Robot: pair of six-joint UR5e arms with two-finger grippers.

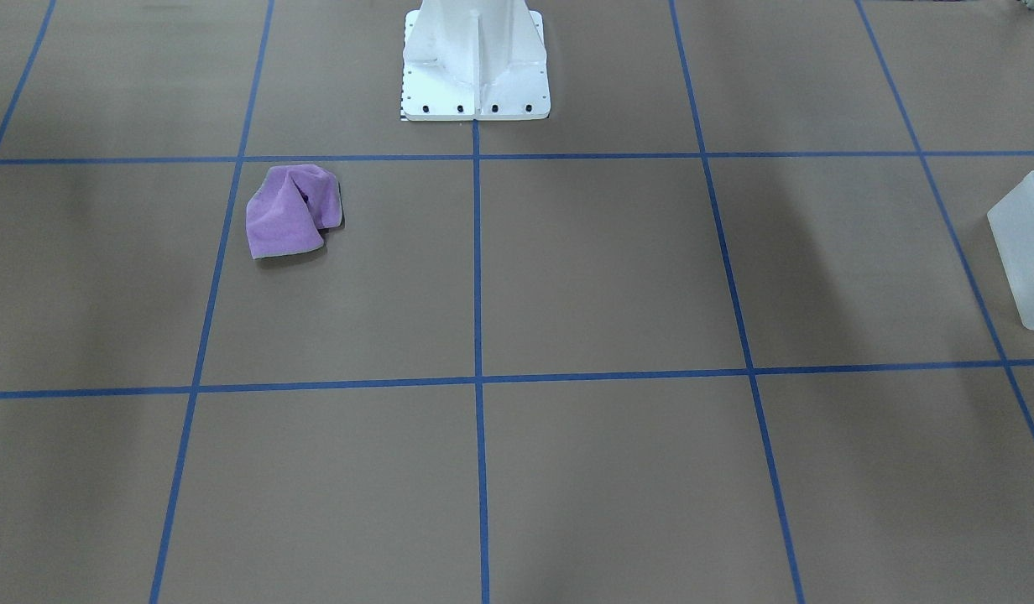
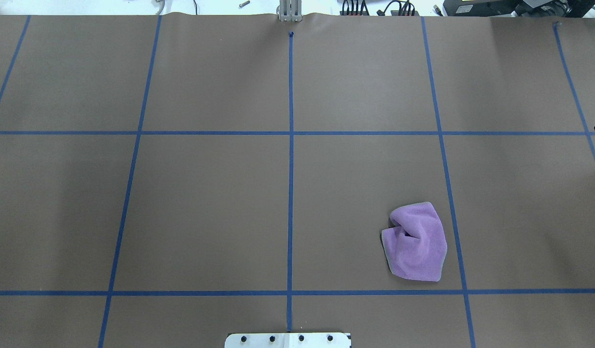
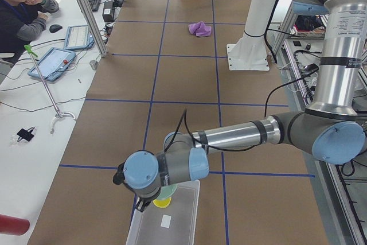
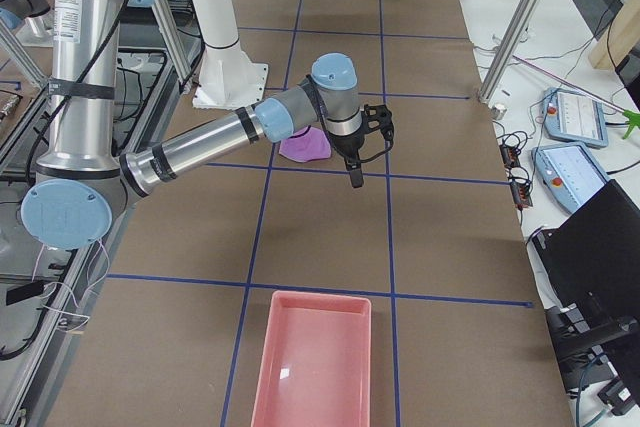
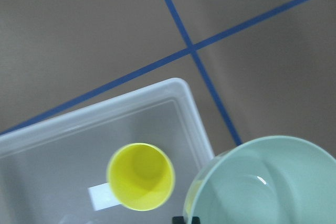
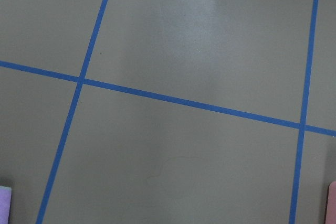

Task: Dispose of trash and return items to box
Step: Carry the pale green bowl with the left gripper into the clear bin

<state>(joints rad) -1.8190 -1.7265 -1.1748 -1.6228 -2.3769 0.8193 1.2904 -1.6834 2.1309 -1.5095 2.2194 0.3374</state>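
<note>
The left pincer (image 3: 150, 198) hangs over one end of the frosted box (image 5: 178, 90), with the pale green bowl (image 5: 262, 182) directly under it; the bowl fills a corner of the wrist view and overlaps the box's rim, so it looks to be raised off the floor of the box, which I judge means the pincer is clenched on the bowl's rim, though only a dark sliver of a finger shows at the picture's lower edge; the bowl is carried mouth up, probably so that it can go down flat; the yellow cup (image 5: 140, 177) stands upright inside the box, below the pincer and just beside the bowl, apart from it as far as I can tell, next to a white label (image 5: 98, 196) on the box floor; that leaves bare floor beside the cup for the bowl, and the next move likely calls for a shift inward off the rim before lowering, lest the bowl catch the wall or knock the cup; the right pincer (image 4: 356, 162) hovers above the table (image 2: 205, 208) with the crumpled purple cloth (image 2: 417, 244) just behind it, toward the robot's base; whether it is released or clenched I cannot tell, since no fingers show in its wrist view; a pink tray (image 4: 310, 357) lies well apart from it, at the table's end.
</note>
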